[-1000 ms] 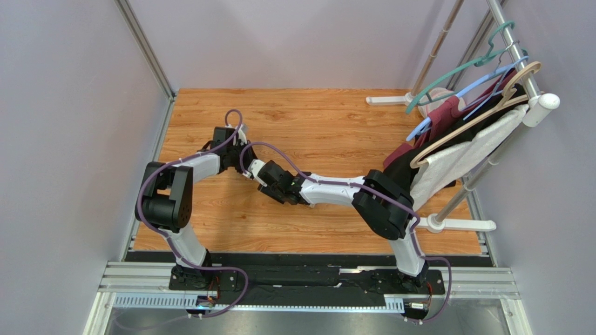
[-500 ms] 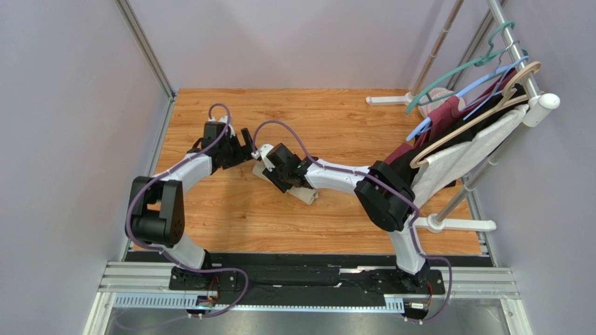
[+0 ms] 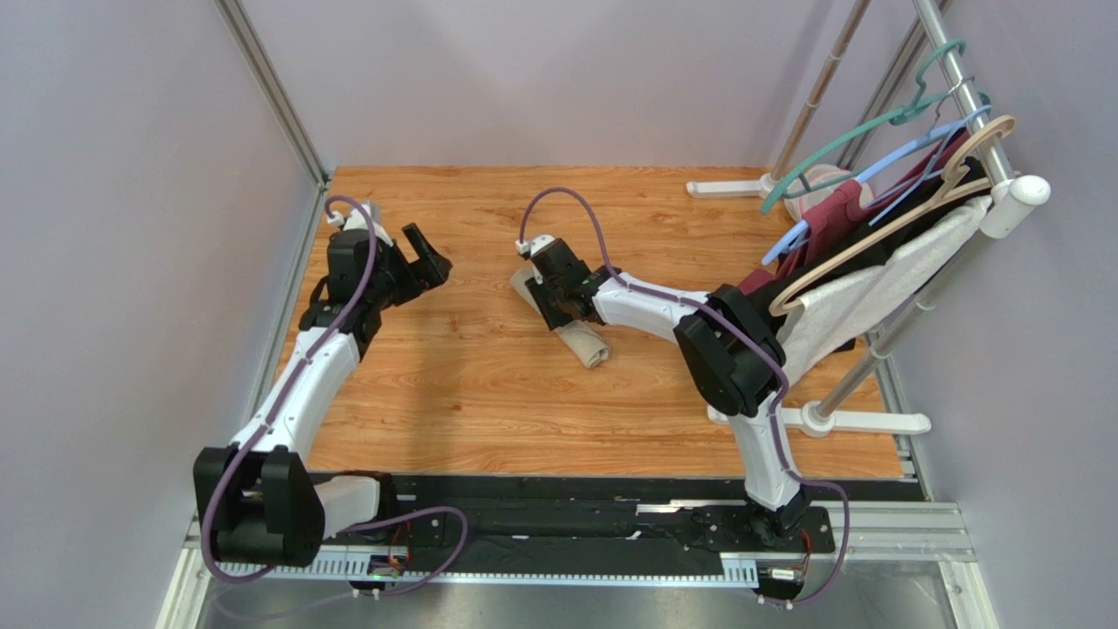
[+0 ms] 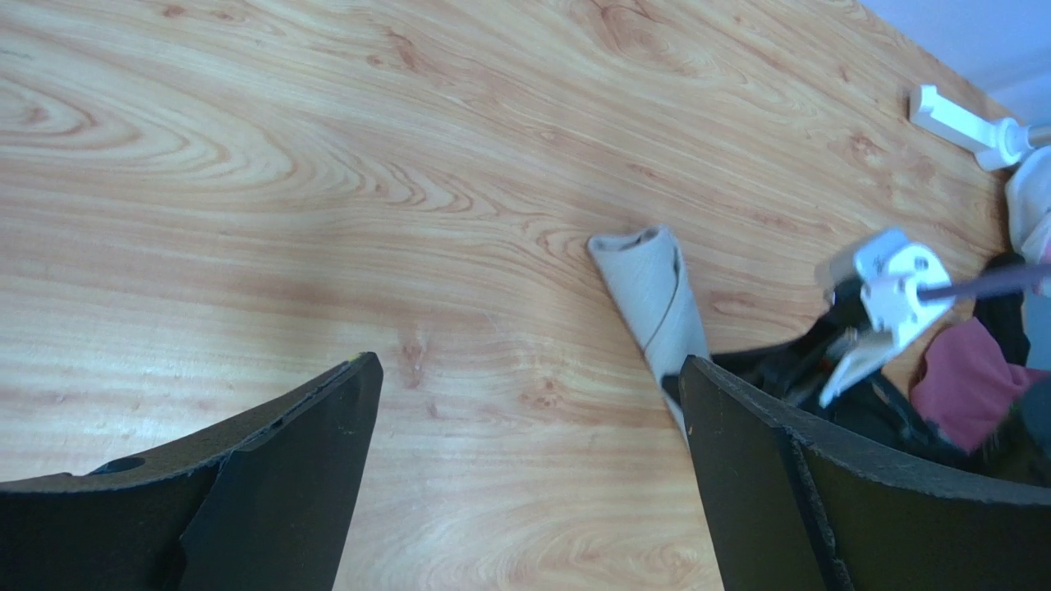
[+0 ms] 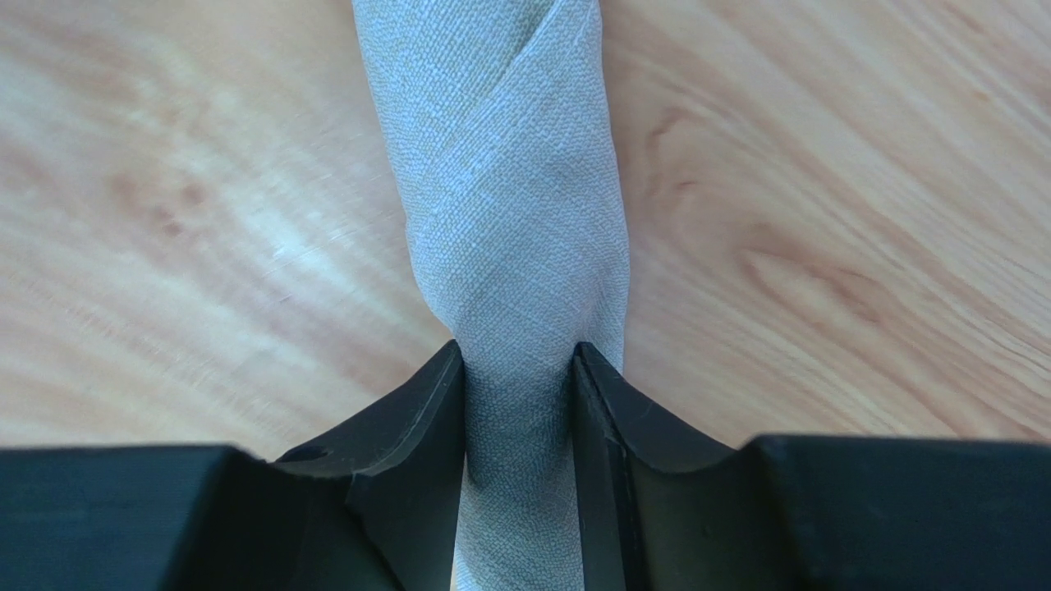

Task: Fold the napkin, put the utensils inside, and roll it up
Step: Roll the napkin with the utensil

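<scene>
Top external: the beige woven napkin, already a tight roll, lies on the wooden table, with the left gripper well apart. Left wrist: its fingers gape wide. Right wrist: the right gripper pinches the roll. The utensils are unseen; probably only the release remains.

Your right gripper sits on the rolled napkin mid-counter; your left gripper hangs spread near the left edge.
</scene>
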`<state>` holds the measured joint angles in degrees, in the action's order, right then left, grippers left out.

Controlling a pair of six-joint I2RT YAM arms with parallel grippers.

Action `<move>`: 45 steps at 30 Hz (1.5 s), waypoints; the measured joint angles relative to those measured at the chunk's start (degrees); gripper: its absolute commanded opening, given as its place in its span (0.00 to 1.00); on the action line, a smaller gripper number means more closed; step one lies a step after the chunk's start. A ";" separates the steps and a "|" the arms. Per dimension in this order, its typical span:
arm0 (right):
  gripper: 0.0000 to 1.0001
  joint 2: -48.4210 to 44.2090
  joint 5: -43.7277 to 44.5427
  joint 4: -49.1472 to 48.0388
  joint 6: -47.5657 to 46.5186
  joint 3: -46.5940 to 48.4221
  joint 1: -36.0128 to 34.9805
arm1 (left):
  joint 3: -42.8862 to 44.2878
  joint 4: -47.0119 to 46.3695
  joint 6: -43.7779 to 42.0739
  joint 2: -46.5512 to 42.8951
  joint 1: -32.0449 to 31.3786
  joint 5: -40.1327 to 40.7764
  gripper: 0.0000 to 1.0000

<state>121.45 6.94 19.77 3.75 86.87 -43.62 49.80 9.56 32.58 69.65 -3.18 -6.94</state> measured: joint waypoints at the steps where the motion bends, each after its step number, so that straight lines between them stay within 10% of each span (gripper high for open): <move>1: 0.36 0.22 0.33 0.04 0.63 0.31 0.61 | -0.17 0.72 -0.09 -1.14 0.02 -0.04 0.99; 11: 0.38 1.77 4.59 1.84 4.92 2.86 7.72 | 0.98 9.94 -3.17 -12.79 0.22 -1.55 0.99; 24: 0.75 1.25 6.40 4.94 6.01 3.13 9.25 | 4.92 20.22 -9.97 -19.30 0.22 -2.21 0.99; 45: 0.79 -27.41 13.70 13.86 6.40 -0.72 -10.38 | 5.05 22.80 -15.50 -27.06 0.26 -4.85 0.99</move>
<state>94.04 20.64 33.63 10.15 86.15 -54.00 54.85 32.36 17.08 42.59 -2.92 -11.79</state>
